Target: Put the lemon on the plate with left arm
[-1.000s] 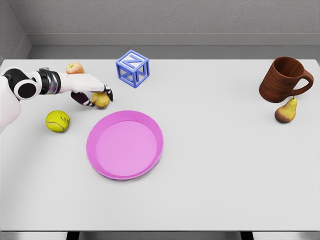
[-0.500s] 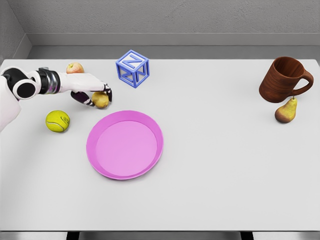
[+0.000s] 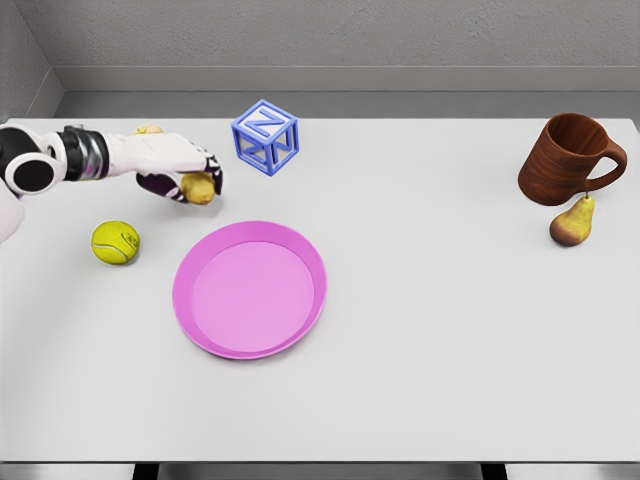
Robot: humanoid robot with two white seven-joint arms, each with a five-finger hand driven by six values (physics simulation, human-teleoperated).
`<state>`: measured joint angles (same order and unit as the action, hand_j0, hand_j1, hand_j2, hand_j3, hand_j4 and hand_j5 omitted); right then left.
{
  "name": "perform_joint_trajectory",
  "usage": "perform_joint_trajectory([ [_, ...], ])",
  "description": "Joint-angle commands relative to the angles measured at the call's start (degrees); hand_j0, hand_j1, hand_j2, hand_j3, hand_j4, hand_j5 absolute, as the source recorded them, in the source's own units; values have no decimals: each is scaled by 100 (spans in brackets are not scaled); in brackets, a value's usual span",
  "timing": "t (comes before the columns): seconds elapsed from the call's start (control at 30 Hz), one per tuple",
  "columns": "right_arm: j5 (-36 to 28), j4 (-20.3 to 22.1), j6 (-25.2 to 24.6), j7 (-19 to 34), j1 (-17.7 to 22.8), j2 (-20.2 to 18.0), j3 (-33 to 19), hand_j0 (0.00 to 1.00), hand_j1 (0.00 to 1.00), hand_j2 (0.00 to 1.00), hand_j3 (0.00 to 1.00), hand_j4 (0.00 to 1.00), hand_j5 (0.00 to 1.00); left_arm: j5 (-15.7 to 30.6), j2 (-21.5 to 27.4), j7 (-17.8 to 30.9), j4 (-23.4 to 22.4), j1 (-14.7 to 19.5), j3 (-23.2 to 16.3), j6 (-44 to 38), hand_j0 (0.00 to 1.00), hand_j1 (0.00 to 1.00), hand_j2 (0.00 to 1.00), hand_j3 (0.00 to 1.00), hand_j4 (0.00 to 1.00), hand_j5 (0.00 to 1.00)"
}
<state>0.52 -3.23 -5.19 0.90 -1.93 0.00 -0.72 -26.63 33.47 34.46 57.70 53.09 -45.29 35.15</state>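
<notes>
Lemon (image 3: 198,187) sits in the grasp of the left hand (image 3: 178,168) at the far left of the table (image 3: 450,330), beyond the plate's far-left rim and near the blue letter cube (image 3: 266,136). Fingers (image 3: 212,168) are curled over its top and the thumb side closes from beneath, so the hand is clamped on the fruit. Whether the lemon is clear of the tabletop cannot be told for certain, though it appears slightly raised. Judged step: grasp made and lift beginning; transport not yet done, since the pink plate (image 3: 250,290) holds nothing. Next move calls for carrying the fruit toward the camera and a little rightward until it is over the plate's centre, lowering it, then opening the fingers. Lemon reads as nearly round, with a slight long axis lying roughly left to right; which end is the tip is hidden by the hand. A tennis ball (image 3: 115,242) lies near the arm's path on the left. Right hand does not show.
</notes>
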Motion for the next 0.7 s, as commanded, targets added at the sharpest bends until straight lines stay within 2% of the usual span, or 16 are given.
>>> perform_joint_trajectory([
  [0.0,1,-2,0,7,0,0,1,100,100,100,100,100,100,159,160,-1,224,0,3,-15,52,52,52,52,52,52],
  [0.4,1,-2,0,-2,0,0,1,100,100,100,100,100,100,598,784,-1,1437,-299,21,-15,51,51,51,51,51,51],
  [0.6,1,-2,0,7,0,0,1,100,100,100,100,100,100,660,872,8,1613,-316,21,-15,51,51,51,51,51,51],
  [0.67,1,-2,0,-2,0,0,1,100,100,100,100,100,100,668,925,8,1771,-483,205,-15,51,51,51,51,51,51],
])
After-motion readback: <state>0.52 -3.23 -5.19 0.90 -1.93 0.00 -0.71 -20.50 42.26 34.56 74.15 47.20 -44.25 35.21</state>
